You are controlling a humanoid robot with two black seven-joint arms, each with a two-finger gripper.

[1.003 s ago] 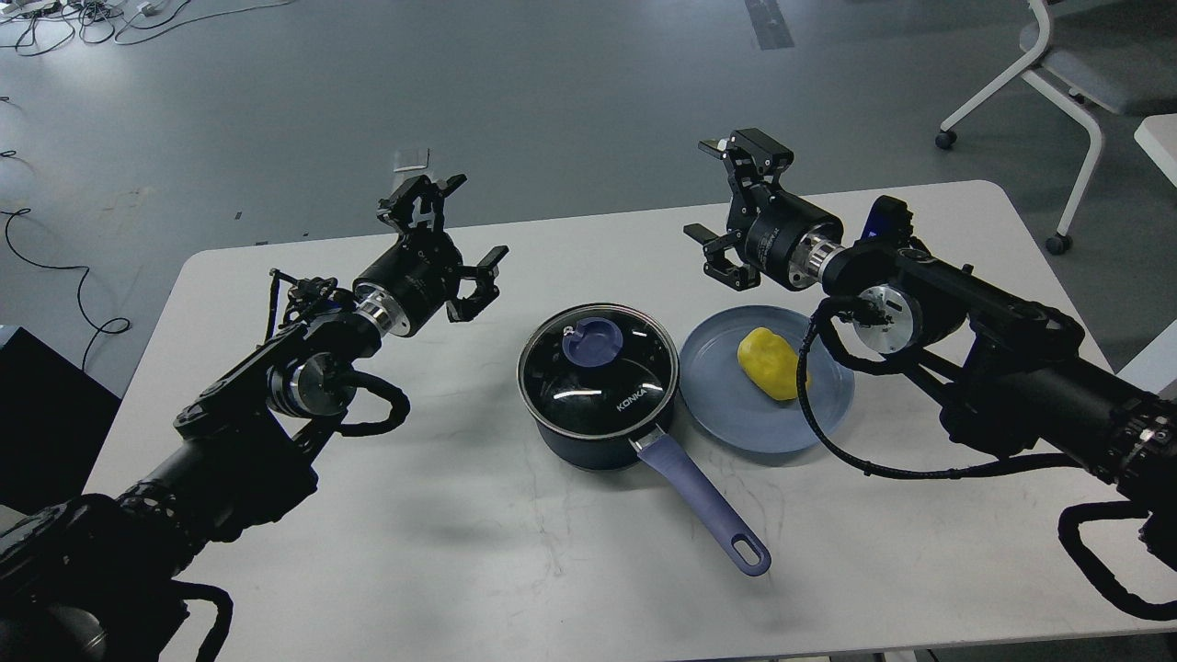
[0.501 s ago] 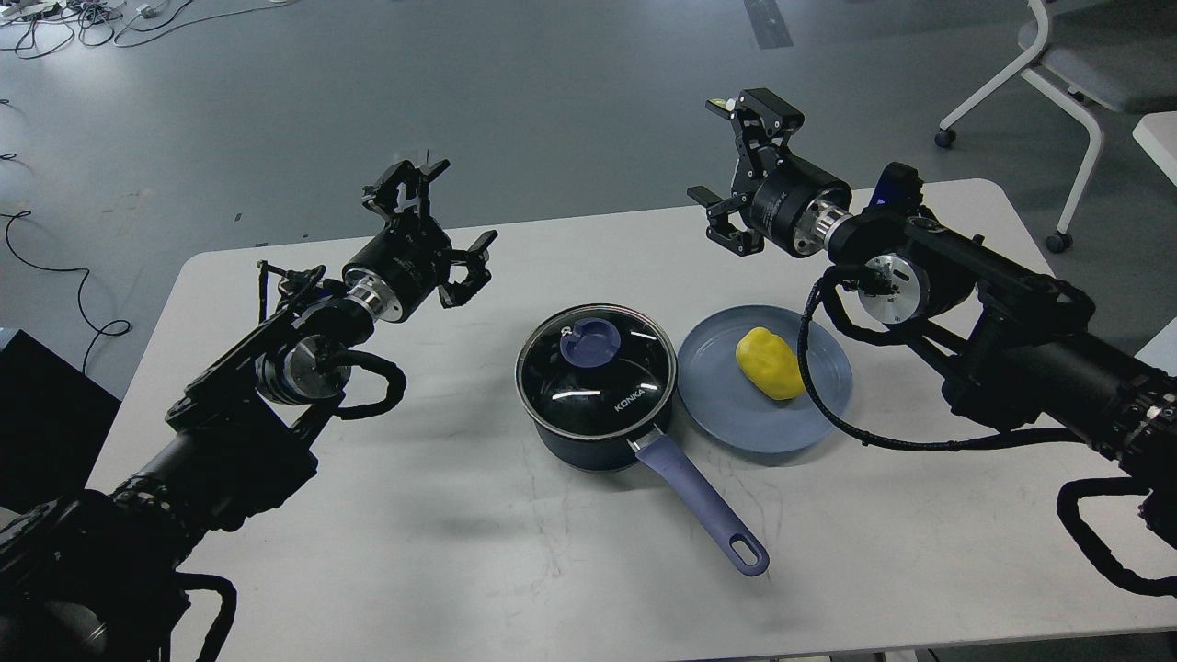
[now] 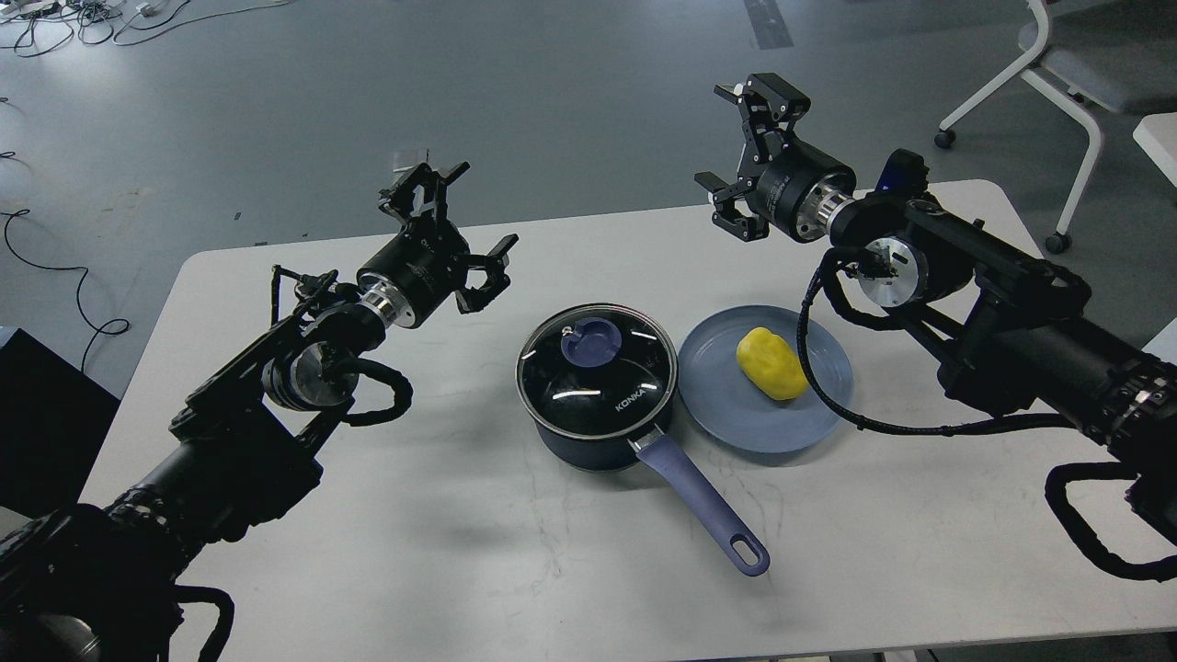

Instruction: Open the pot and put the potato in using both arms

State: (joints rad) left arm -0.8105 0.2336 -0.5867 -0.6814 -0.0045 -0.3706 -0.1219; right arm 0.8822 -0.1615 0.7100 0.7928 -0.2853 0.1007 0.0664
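The dark navy pot stands at the table's middle with its glass lid on; the lid has a blue knob. Its lavender-blue handle points toward the front right. The yellow potato lies on a flat blue-grey plate just right of the pot. My left gripper is open and empty, raised above the table to the left of and behind the pot. My right gripper is open and empty, held high behind the plate.
The white table ends close behind both grippers. A white chair stands on the grey floor at the back right. Cables lie on the floor at the left.
My left gripper has barely moved, rising only slightly. My right gripper has risen and moved back, clearing the view of the plate and potato.
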